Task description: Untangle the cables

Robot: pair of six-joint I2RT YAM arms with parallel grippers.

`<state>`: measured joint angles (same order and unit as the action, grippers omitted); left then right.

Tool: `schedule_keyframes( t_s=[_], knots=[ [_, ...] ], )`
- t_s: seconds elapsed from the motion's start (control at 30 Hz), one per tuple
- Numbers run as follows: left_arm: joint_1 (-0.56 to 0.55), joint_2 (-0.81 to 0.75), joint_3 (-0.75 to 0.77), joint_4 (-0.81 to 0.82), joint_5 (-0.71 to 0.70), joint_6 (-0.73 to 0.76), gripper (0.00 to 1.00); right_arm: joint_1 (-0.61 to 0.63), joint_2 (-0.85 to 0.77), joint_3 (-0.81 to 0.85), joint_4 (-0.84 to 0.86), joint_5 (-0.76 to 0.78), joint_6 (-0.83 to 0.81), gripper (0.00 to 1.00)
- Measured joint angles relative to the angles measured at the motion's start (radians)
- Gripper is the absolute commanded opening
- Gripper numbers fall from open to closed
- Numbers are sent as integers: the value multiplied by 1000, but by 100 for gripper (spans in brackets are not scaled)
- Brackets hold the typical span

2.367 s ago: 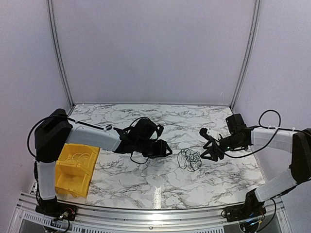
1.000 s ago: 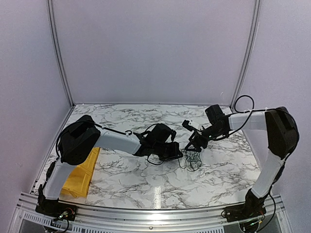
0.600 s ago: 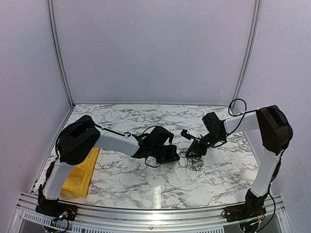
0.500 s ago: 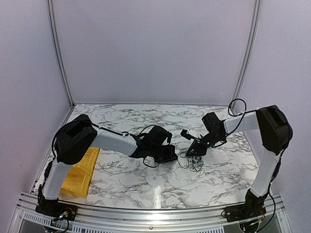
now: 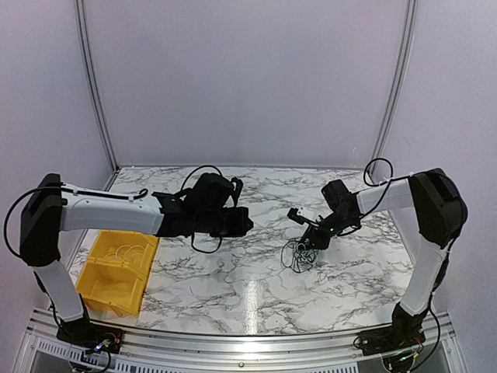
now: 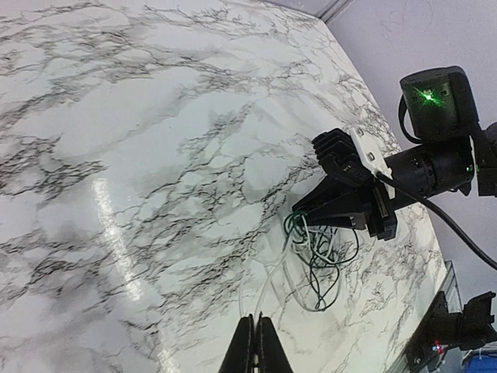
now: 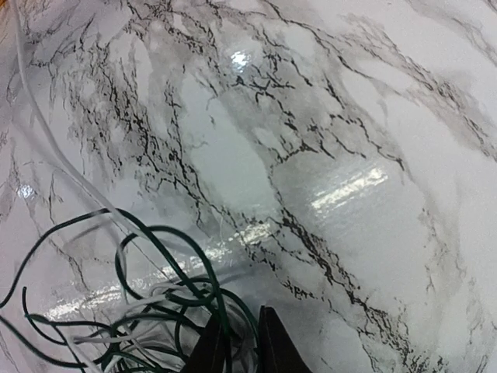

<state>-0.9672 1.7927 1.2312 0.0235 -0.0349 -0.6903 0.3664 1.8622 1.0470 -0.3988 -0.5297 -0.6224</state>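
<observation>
Two arms reach in over the marbled surface (image 5: 256, 291) and meet near its middle. A yellow bin (image 5: 116, 272) sits well off to the side, by the left arm's base. The cables (image 5: 299, 255) lie on the surface just right of centre, as one small knot of dark green and white loops. The right hand (image 5: 311, 239) sits on the knot's upper edge, its fingers set narrow with several loops running between them. The left hand (image 5: 247, 224) is apart from the knot, to its left. Its fingers (image 6: 252, 350) are pinched together, and a white strand (image 7: 43, 116) runs from the knot towards them, so I take it to be gripping that one wire.

From where I stand, the biggest worry is the whole knot sliding after the left hand if the right hand's pinch gives way; nothing would come apart then. Next, the right hand seems to clamp many loops at once, perhaps the white strand among them. A pull could then cinch the knot tighter instead of freeing it. The smallest risk is the thin white strand slipping out of the left fingers, since it looks slick and barely caught.
</observation>
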Motion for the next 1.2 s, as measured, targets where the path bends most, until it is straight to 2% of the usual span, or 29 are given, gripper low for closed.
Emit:
schedule_keyframes(
  t_s=[0.23,0.4,0.57,0.63,0.8,0.87,1.07,1.2],
  knots=[
    [1,-178,-90,-64,-130,28,0,0,4,4,1,5,-1,10],
    [1,-232,-90,-89,-185,52,0,0,8,10,-5,5,-1,7],
    [2,-254,-90,-109,-216,72,0,0,13,17,-10,2,-3,11],
    [2,-254,-90,-114,-220,75,0,0,13,18,-11,2,-3,17],
    [2,-248,-90,-119,-217,76,0,0,-26,19,-52,23,3,48],
    [2,-234,-90,-119,-212,75,0,0,-87,18,-80,20,-4,57],
    [4,-185,-90,-119,-201,73,0,43,-295,32,-79,9,-34,63],
    [5,-170,-90,-118,-192,66,0,123,-258,51,-49,13,-37,63]
  ],
)
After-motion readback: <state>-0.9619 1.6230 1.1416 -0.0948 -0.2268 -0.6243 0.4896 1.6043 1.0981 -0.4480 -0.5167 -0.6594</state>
